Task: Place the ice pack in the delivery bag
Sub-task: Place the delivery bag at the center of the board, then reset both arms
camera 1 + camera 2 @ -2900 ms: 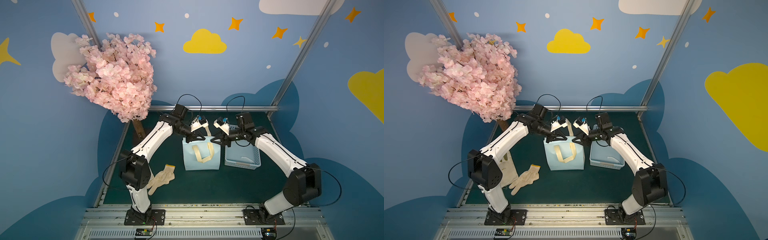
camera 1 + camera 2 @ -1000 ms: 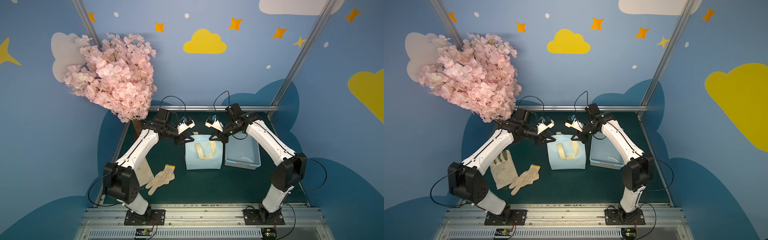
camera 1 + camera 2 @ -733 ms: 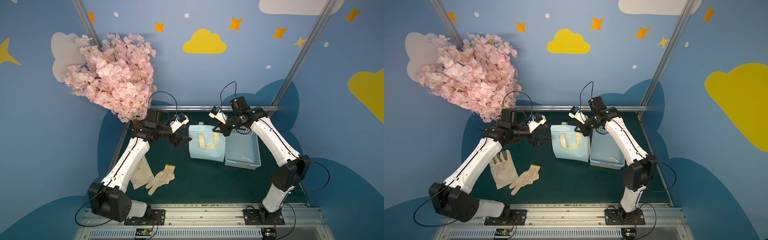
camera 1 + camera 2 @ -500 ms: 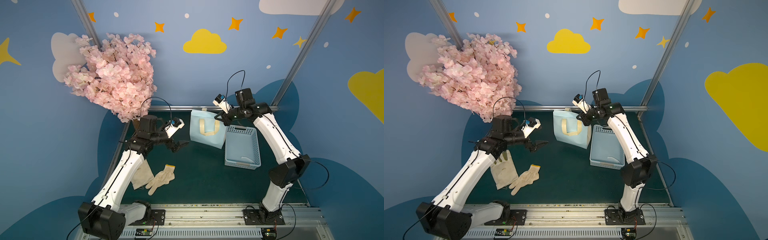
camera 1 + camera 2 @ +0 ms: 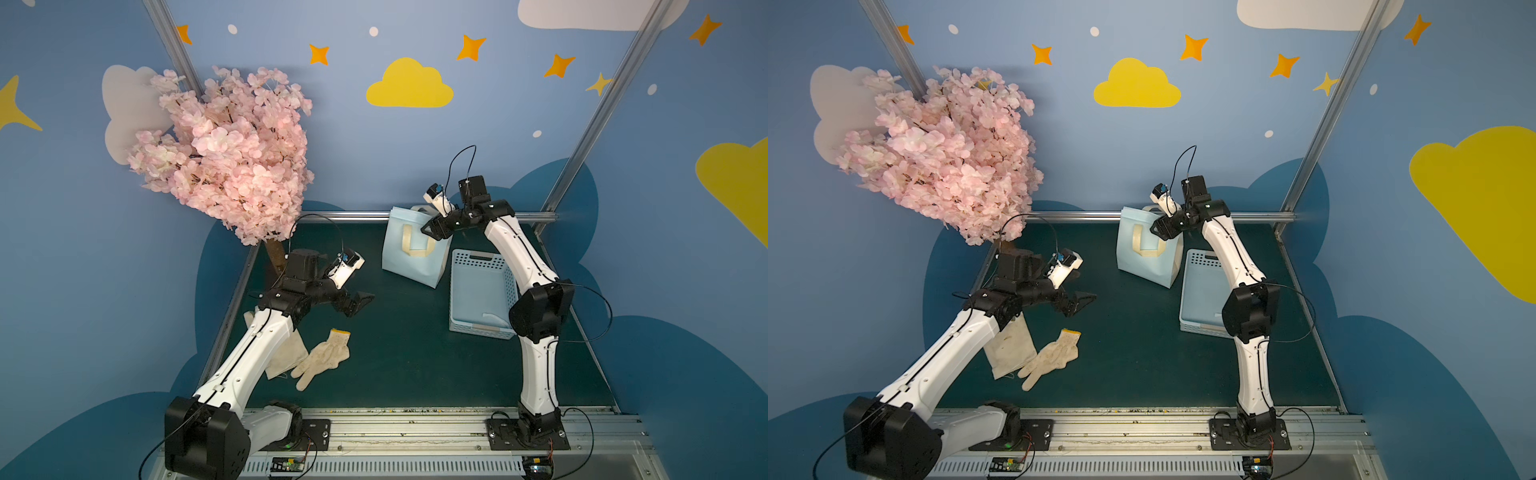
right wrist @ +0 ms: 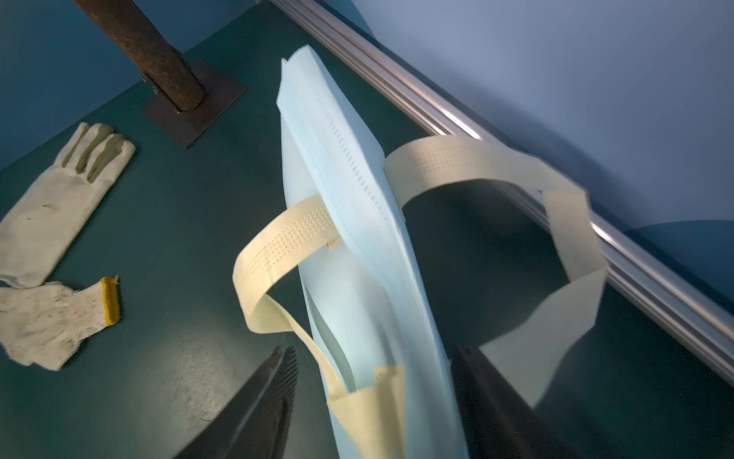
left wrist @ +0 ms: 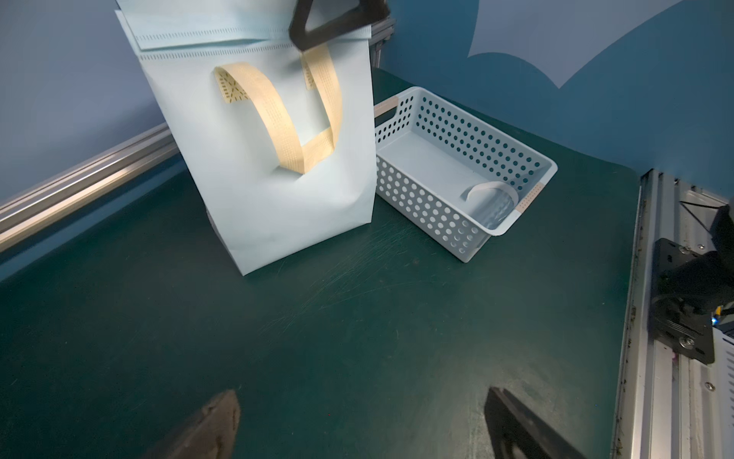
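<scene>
Both grippers gape: L gripper (image 5: 357,303) hangs empty; clear ice pack (image 7: 490,206) sits in pale-blue perforated plastic basket (image 7: 421,190), unpicked; beyond, R gripper (image 5: 432,230) straddles rim of tilted light-blue fabric delivery bag (image 7: 246,198) w/o clamping. I reckon it's steadying it.

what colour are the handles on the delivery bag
Cream, with dotted embossing; the handles show clearest in the right wrist view.

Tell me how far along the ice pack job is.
Done: the delivery bag stands beside the basket. In hand: nothing; right pincer open astride the bag's rim, left pincer open over the mat. Left: what looks like the ice pack lies in the basket, unbagged.
</scene>
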Tool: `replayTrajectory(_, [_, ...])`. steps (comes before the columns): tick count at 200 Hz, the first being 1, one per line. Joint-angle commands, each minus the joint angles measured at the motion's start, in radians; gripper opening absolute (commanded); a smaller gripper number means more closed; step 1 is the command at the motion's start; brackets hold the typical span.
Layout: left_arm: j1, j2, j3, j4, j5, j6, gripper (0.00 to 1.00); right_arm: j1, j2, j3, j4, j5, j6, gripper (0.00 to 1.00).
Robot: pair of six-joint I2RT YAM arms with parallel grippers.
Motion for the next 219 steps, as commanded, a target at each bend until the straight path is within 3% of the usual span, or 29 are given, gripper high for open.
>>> replayTrajectory(1, [0.004, 0.002, -0.026, 0.068, -0.055, -0.081, 1.00, -0.005, -0.131, 0.035, 0.032, 0.084, 0.011, 0.86])
replayTrajectory(18, [0.005, 0.008, -0.048, 0.109, -0.109, -0.128, 1.00, -0.021, -0.220, 0.003, 0.023, 0.153, 0.016, 0.96])
replayTrajectory(53, [0.004, 0.020, -0.089, 0.186, -0.276, -0.234, 1.00, -0.089, -0.462, -0.213, 0.042, 0.235, 0.089, 0.98])
replayTrajectory(87, [0.010, -0.007, -0.176, 0.315, -0.523, -0.378, 1.00, -0.181, -0.741, -0.620, 0.145, 0.326, 0.132, 0.98])
replayTrajectory(117, [0.023, -0.016, -0.238, 0.401, -0.650, -0.444, 1.00, -0.293, -0.964, -1.047, 0.334, 0.390, 0.244, 0.98])
replayTrajectory(147, [0.035, -0.015, -0.276, 0.454, -0.675, -0.440, 1.00, -0.347, -1.131, -1.438, 0.543, 0.406, 0.260, 0.98])
replayTrajectory(172, [0.045, -0.010, -0.303, 0.479, -0.681, -0.432, 1.00, -0.353, -1.226, -1.662, 0.717, 0.430, 0.232, 0.98])
replayTrajectory(219, [0.078, -0.014, -0.379, 0.535, -0.712, -0.446, 1.00, -0.384, -1.189, -1.850, 0.949, 0.392, 0.283, 0.98])
